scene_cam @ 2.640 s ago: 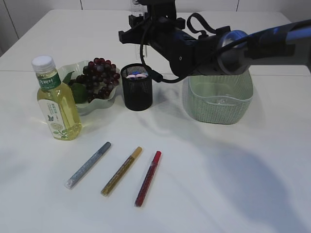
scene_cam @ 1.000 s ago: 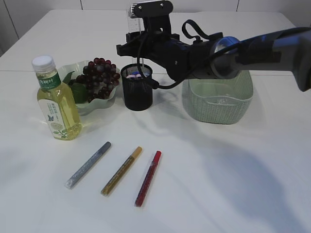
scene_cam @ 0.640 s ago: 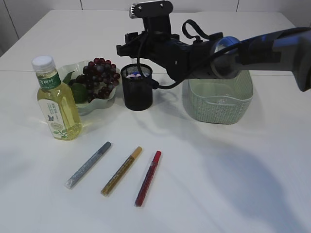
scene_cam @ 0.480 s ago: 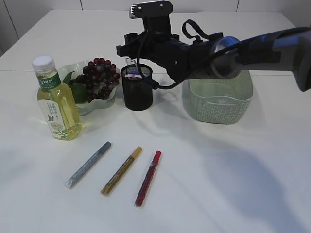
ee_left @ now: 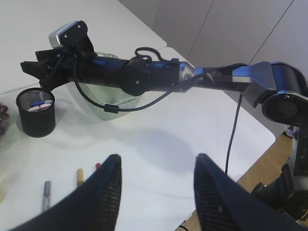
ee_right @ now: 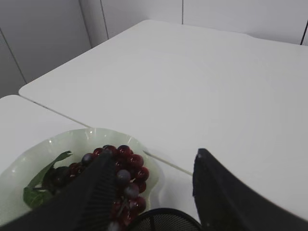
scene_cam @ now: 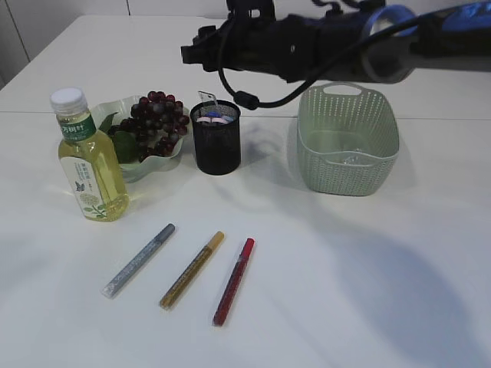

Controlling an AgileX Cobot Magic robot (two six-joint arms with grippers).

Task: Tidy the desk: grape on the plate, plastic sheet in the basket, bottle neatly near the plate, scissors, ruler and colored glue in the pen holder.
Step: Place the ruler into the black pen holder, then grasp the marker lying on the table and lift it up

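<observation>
Nearest on the white table (scene_cam: pixel 360 291) lie three glue pens side by side, each apart from the next: a silver one (scene_cam: pixel 139 260), a gold one (scene_cam: pixel 192 270) and a red one (scene_cam: pixel 234 281). Behind them on the left stands a bottle (scene_cam: pixel 86 158) of yellow liquid, upright with a white cap, just beside the pale green plate (scene_cam: pixel 175 151) where the grapes (scene_cam: pixel 157 123) rest. To the right of the plate stands the black mesh pen holder (scene_cam: pixel 215 139) with things already inside, a clear strip sticking up at its rim. Further right sits the green basket (scene_cam: pixel 348 138). Above the holder hangs the right gripper (ee_right: pixel 150 192), its jaws apart and empty. The left gripper (ee_left: pixel 156 190), well off over the table, has its jaws parted with nothing between them.
</observation>
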